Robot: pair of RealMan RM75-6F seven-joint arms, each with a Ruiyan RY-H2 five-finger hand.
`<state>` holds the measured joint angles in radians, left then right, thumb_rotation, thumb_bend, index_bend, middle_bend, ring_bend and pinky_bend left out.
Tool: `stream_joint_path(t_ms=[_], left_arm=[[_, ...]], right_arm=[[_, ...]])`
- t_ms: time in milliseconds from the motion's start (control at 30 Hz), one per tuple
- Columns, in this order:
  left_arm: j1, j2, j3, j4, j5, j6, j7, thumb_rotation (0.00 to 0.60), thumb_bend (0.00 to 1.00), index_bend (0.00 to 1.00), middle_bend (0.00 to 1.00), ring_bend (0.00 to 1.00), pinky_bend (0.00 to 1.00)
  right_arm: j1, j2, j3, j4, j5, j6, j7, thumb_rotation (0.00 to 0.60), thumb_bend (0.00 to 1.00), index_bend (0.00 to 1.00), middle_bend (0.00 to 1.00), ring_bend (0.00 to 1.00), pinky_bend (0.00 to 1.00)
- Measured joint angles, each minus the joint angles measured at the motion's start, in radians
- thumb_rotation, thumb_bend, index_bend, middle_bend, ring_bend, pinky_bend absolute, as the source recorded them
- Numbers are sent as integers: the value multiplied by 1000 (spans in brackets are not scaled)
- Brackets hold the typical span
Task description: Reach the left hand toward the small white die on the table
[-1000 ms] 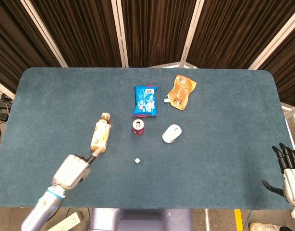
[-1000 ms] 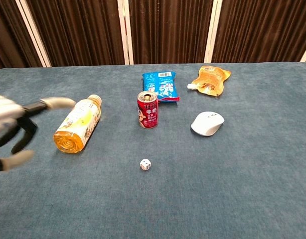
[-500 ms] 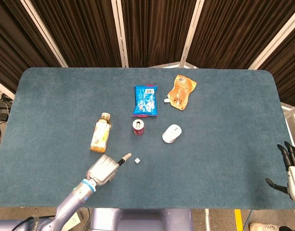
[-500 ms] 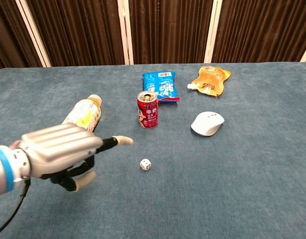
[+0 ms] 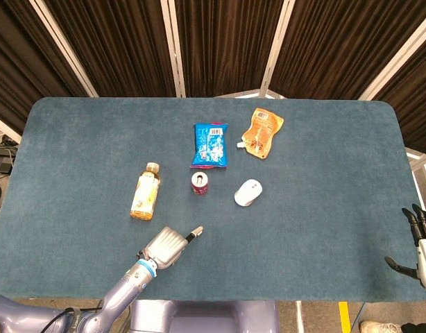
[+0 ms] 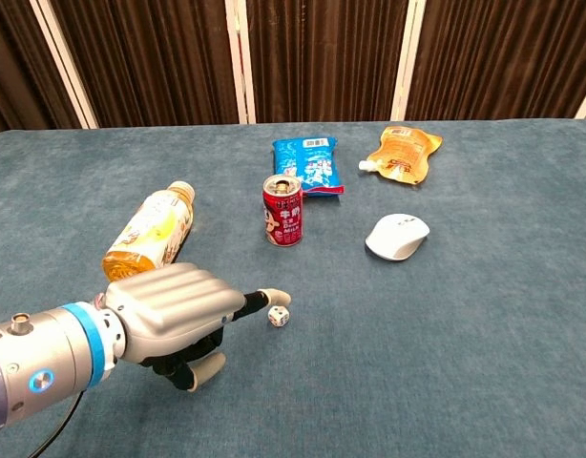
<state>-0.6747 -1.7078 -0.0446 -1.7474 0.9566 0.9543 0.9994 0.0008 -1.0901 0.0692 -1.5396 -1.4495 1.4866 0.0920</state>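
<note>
The small white die [image 6: 279, 317] lies on the blue table [image 6: 446, 363] in front of the red can. My left hand [image 6: 174, 320] hovers just left of it, back upward, holding nothing. One finger [image 6: 266, 301] stretches out, its tip right at the die's far edge; I cannot tell whether they touch. In the head view the left hand [image 5: 168, 245] shows near the table's front edge, and its outstretched fingertip covers the die. My right hand [image 5: 423, 248] hangs beyond the table's front right corner with its fingers spread and nothing in them.
A red can [image 6: 283, 210] stands behind the die. An orange-drink bottle [image 6: 152, 235] lies just behind my left hand. A white mouse [image 6: 398, 236] sits to the right, with a blue snack bag [image 6: 308, 164] and an orange pouch [image 6: 403, 153] further back.
My left hand has swept right from beside the bottle to the die, and its outstretched finger now reaches it. The right hand has stayed at about the same height at the frame's edge.
</note>
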Motion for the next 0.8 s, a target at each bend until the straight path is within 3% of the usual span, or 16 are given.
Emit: stream_joint_path(t_ms=[533,800], left_arm=[[-44,4,63,-8,-78,45,20,600,614,0,865,872,906],[-29,35,125,-57,-24,79,5,600,614,0,866,871,907]], right_arm=[[-4,8,-4,-21,-16,18,-15,600,5,60,0,0,0],[-7,7,-9,-22,-30,30,-19,600,5,60,0,0,0]])
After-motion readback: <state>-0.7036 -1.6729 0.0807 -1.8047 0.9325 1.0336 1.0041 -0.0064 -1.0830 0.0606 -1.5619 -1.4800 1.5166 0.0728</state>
